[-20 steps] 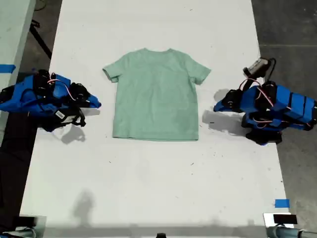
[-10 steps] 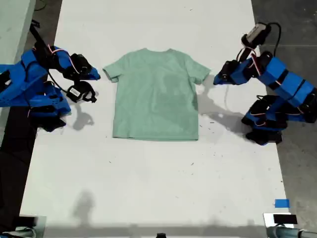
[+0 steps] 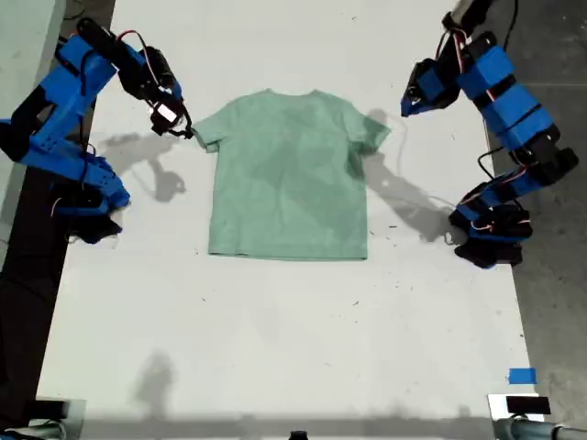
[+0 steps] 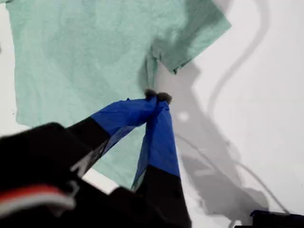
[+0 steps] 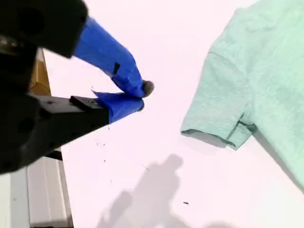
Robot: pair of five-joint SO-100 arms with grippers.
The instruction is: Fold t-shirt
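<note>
The small pale mint-green cloth t-shirt lies flat and spread on the white table, its round neck toward the far end in the exterior view, both short sleeves open to the sides.

My first gripper hangs above the table beside the sleeve at the exterior view's right. Its blue fingers are pressed together at the tips and hold nothing.

My second gripper is near the sleeve at the exterior view's left, just beside the sleeve hem. Its two blue fingertips are almost together, with nothing between them; the cloth is apart from them
</note>
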